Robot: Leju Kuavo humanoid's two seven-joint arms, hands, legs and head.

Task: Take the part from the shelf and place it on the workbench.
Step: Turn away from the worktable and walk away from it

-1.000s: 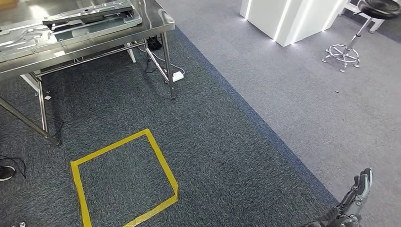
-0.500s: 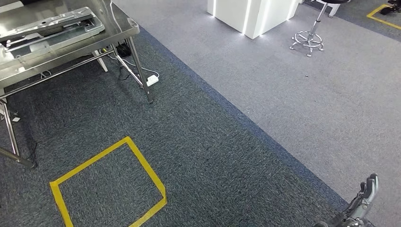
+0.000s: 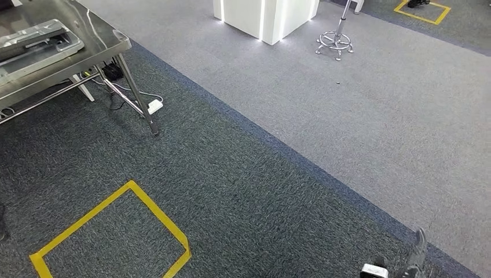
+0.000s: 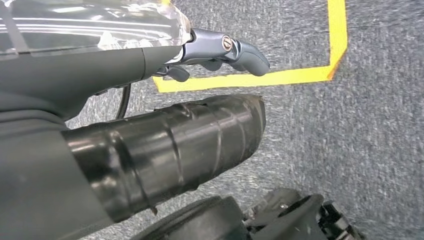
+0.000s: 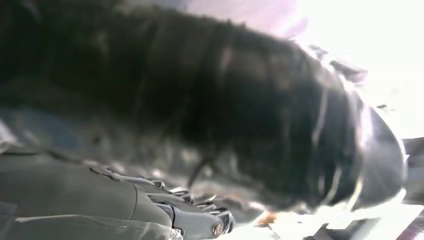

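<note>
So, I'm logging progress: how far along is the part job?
Early or between runs. A metal part already lies on the steel workbench. Nothing shows in the left hand; the right hand hangs by the floor, its grip unclear. With just carpet and the yellow tape square ahead, fetching remains.

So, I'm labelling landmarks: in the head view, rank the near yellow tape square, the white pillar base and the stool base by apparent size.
1. Yellow tape square, though nearest the camera.
2. White pillar base, cut off by the frame.
3. Stool base.
</note>
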